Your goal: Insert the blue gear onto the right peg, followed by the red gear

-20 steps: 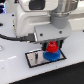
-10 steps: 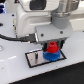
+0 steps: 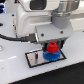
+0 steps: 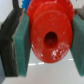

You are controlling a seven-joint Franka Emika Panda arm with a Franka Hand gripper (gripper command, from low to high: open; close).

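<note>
The right peg is hidden beneath the red gear [image 3: 52, 48] and blue gear [image 3: 51, 55].

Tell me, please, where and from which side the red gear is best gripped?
Grip the red gear across its round rim from straight above, as the gripper does now: teal pads press opposite edges, leaving the centre hole clear for the peg, over the blue gear.

The exterior view looks down obliquely from outside the arm, close to the grey plate [image 3: 42, 59], which lies at its six o'clock. The wrist view faces the red gear [image 4: 50, 35] extremely near. Both share that gear.
</note>
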